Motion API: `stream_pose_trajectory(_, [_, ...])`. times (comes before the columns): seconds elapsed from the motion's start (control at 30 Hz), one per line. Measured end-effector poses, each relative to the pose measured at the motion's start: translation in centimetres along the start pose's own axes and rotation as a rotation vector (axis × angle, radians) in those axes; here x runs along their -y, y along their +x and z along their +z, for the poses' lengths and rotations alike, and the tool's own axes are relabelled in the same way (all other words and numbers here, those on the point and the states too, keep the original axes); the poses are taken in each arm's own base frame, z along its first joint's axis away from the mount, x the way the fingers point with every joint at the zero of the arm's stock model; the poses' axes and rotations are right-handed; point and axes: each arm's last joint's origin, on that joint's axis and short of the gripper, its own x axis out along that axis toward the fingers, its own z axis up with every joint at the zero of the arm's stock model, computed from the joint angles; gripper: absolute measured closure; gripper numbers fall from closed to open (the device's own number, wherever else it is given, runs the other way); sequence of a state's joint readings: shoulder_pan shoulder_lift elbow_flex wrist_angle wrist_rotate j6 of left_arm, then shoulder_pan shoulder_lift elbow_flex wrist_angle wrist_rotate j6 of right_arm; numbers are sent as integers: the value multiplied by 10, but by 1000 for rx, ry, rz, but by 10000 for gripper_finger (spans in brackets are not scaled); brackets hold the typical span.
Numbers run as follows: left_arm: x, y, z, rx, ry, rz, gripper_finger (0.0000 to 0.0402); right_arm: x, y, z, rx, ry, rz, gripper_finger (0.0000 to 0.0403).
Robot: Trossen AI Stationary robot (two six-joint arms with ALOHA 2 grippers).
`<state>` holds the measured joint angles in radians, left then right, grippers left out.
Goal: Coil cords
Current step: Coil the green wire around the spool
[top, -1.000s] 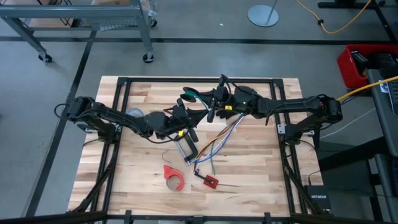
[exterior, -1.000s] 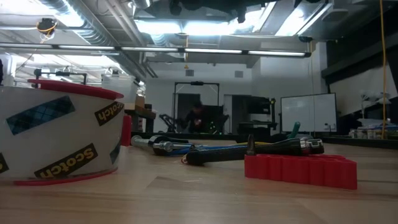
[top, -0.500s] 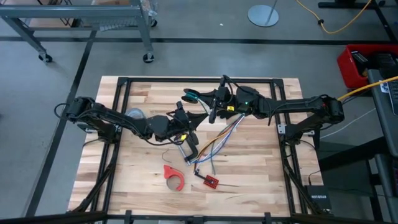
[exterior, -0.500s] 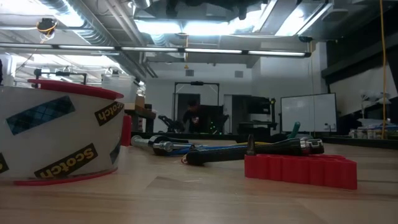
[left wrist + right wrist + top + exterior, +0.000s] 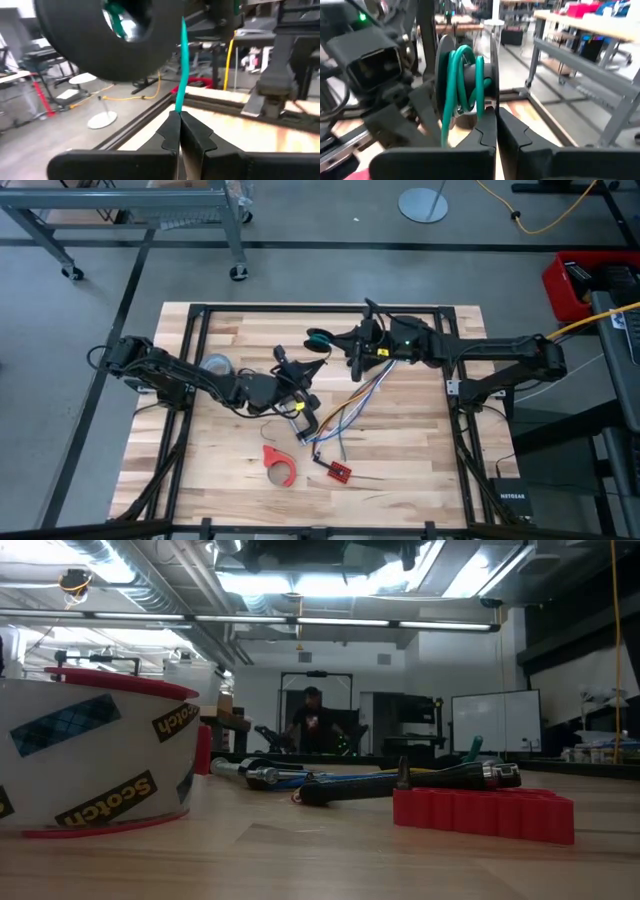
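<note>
The cord [image 5: 461, 75] is green and wound on a black spool [image 5: 319, 337], held in the air over the table's far middle. Its green tail [image 5: 182, 65] runs from the spool [image 5: 100, 45] down into my left gripper [image 5: 179, 122], which is shut on it. In the high view my left gripper [image 5: 316, 364] sits just on the near side of the spool. My right gripper [image 5: 496, 127] is shut on the spool and comes in from the table's right [image 5: 338, 340]. My left gripper pinches the green tail [image 5: 178, 107] between its two fingertips, a single strand. The fingers lie about level and point mainly toward the table's right. The tail rises fairly straight from the fingers to the spool. My right gripper pinches the rim of one black flange [image 5: 492, 102] of the spool between its fingers. It comes about level from the table's right. The spool is lifted clear of the table, standing on edge with its axis across the fingers.
A multicoloured wire bundle [image 5: 352, 402] runs to a small red board [image 5: 338, 471]. A red tape dispenser [image 5: 280, 463] and a grey tape roll [image 5: 215, 364] lie on the table. The low view shows a tape roll [image 5: 90, 755], tools [image 5: 400, 780] and a red block [image 5: 480, 812]; a person [image 5: 312, 725] stands far behind.
My right gripper has drawn back toward the table's right edge, taking the spool with it. My left gripper has rolled about its own axis and sunk a little, still shut on the tail. The person in the room behind has stood up.
</note>
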<state>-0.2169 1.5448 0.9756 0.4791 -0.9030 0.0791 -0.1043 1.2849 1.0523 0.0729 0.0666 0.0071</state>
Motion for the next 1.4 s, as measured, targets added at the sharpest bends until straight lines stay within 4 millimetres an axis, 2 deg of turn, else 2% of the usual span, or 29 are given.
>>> stream_pose_trajectory(0.57, [-1,-2,-22,-160,194,17,401,0,-5,-30,-315,80,17,400])
stream_pose_trajectory(0.87, [-2,-2,-23,-168,233,37,401,0,-6,-32,-344,83,14,400])
stream_pose_trajectory(0.97, [-5,-3,-22,-168,265,121,401,0,-6,-32,-346,83,14,400])
stream_pose_trajectory(1.13, [-7,-8,-15,-152,250,132,401,0,-6,-32,-345,83,13,400])
stream_pose_trajectory(1.27, [-10,-13,-9,-147,301,141,401,0,-6,-32,-344,83,13,400])
stream_pose_trajectory(1.4, [-16,-17,-3,-149,378,238,401,0,-6,-32,-345,82,13,400])
